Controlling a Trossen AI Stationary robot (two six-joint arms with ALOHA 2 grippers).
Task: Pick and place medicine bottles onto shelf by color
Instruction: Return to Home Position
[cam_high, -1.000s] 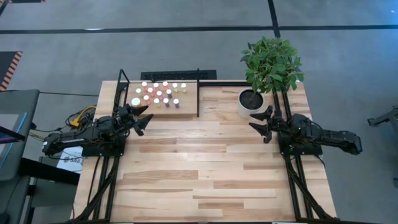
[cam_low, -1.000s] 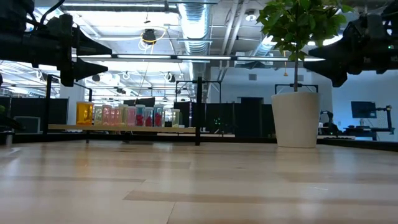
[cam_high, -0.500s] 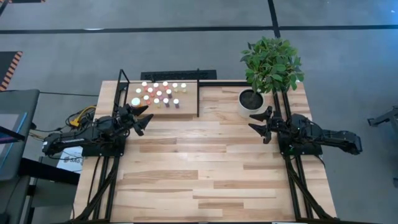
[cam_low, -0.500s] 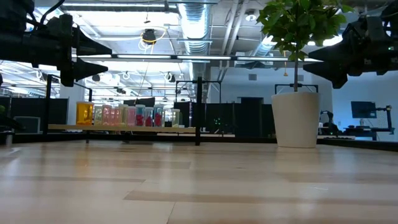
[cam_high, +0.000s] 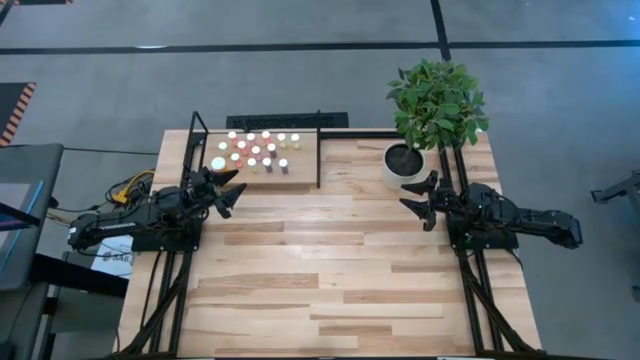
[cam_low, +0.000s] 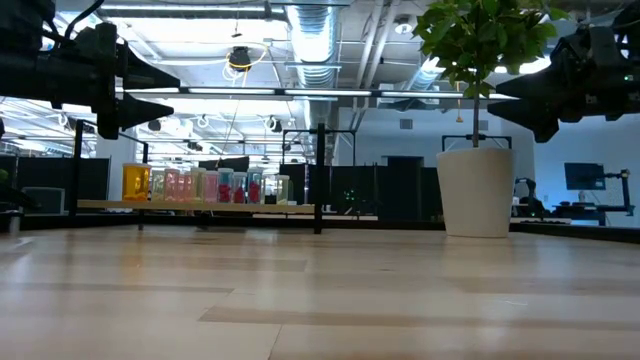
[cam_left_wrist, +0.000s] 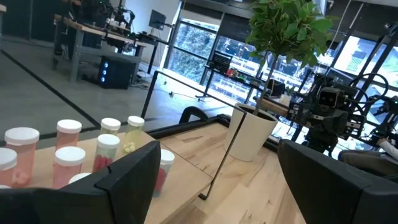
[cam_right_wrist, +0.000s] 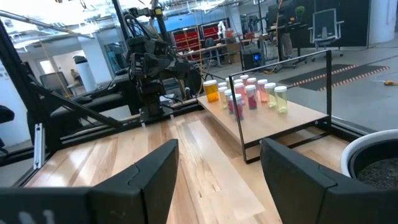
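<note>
Only the right tool (cam_high: 416, 195) has shifted, very slightly, since a second ago. It hovers with fingers spread and empty, right of centre in the high view, beside the plant pot (cam_high: 402, 170). Left tool (cam_high: 232, 190) hangs likewise spread and empty, left of centre, just below the shelf (cam_high: 303, 168). Medicine bottles (cam_high: 256, 150) stand clustered on the shelf, at the upper left of the worktop (cam_high: 320, 270).

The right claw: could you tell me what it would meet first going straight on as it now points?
Likely the black end frame of the shelf: the open right claw points across the table toward it, though it may pass above.
</note>
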